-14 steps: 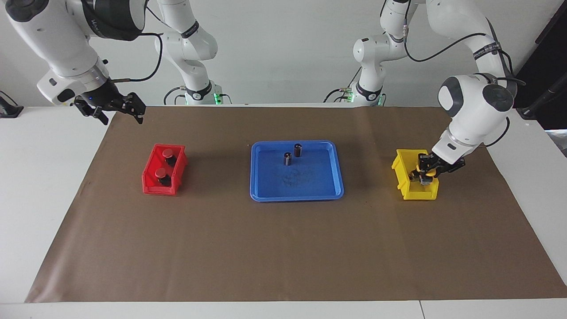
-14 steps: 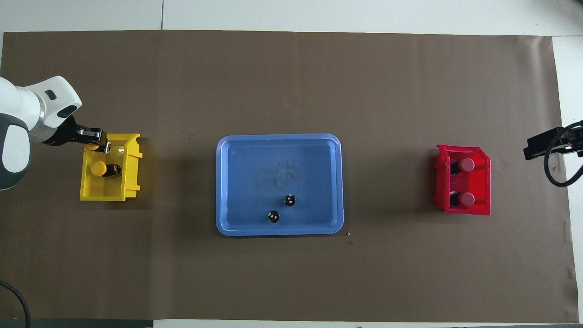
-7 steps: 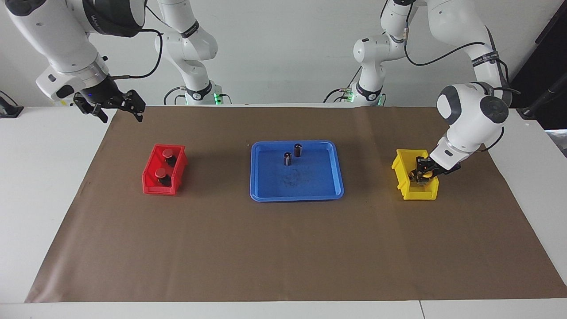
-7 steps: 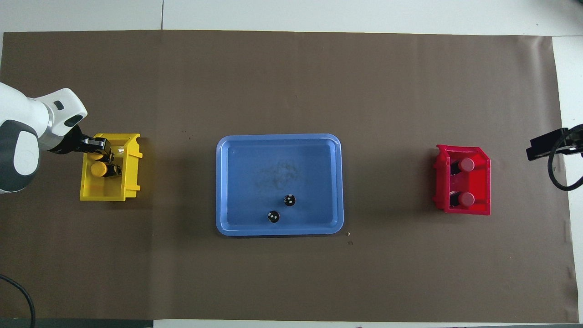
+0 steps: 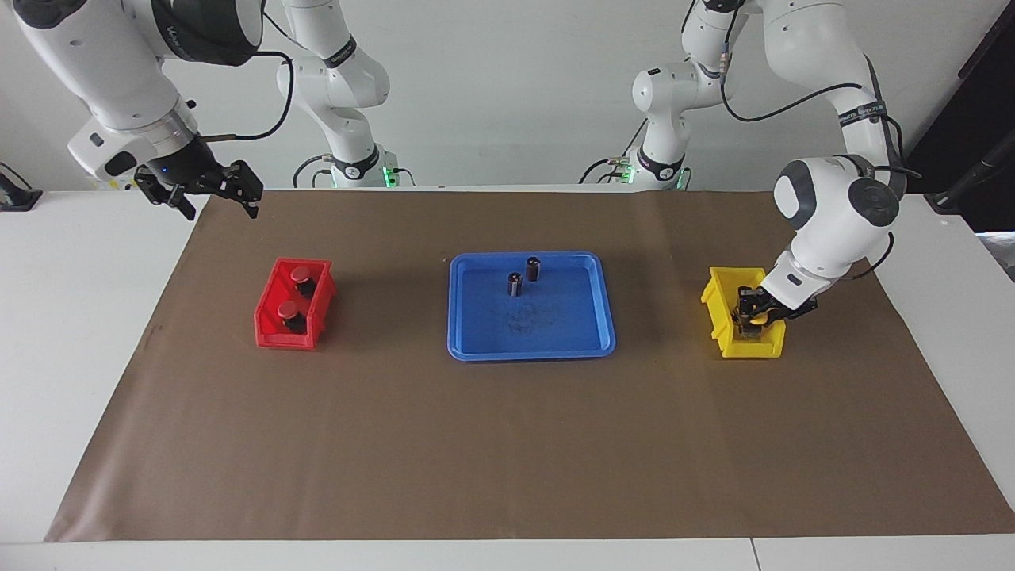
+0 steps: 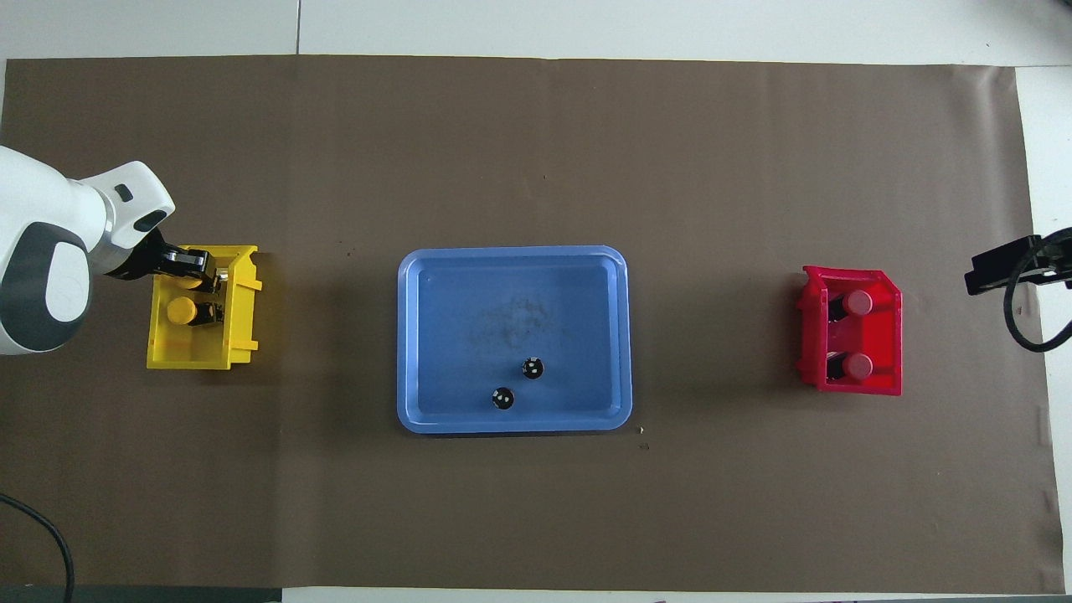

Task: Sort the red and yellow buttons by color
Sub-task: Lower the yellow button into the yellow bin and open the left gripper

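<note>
Blue tray (image 5: 476,349) mid-table with two dark cylinders (image 6: 517,382); red bin (image 5: 270,337) holds both red buttons (image 6: 856,333). Left gripper (image 5: 749,319) down in the yellow bin (image 6: 201,358), clamped on a yellow button (image 6: 188,281) beside the other yellow one (image 6: 179,311). Right gripper (image 5: 208,193) waits, fingers apart.

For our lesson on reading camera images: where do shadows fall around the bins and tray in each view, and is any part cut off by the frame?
Facing view: soft shadows spread on the brown paper beside the red bin and blue tray; lighting is even, with no strong glare. Overhead view: similar dim shadows flank the yellow bin; the right gripper is cut by the frame edge.
</note>
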Robot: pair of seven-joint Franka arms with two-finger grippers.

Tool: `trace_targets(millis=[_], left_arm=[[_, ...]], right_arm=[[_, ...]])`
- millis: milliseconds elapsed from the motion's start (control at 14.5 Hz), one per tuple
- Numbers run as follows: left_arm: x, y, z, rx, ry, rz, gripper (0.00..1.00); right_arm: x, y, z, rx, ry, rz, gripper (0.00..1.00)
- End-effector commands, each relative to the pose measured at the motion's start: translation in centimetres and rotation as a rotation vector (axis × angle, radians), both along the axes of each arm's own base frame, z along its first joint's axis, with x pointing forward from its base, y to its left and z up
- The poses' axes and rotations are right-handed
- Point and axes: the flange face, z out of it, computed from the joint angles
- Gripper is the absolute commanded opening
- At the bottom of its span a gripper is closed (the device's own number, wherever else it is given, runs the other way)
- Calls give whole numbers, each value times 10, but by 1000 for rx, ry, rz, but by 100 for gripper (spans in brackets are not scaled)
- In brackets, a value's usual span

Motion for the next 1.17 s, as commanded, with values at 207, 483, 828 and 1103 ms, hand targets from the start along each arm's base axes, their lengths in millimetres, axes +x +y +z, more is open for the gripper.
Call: trace_targets(millis=[207, 483, 828, 1103], left_arm=[[-6, -5, -12, -21, -10, 21, 1], [-6, -7, -12, -26, -10, 28, 31], [-6, -7, -12, -26, -10, 28, 34], [-6, -7, -12, -26, -8, 28, 40]], right_arm=[[-5, 4, 3, 2, 7, -5, 100], [-5, 5, 3, 2, 7, -3, 100], [-4, 5, 3, 2, 6, -5, 100], [-5, 5, 3, 2, 7, -5, 100]])
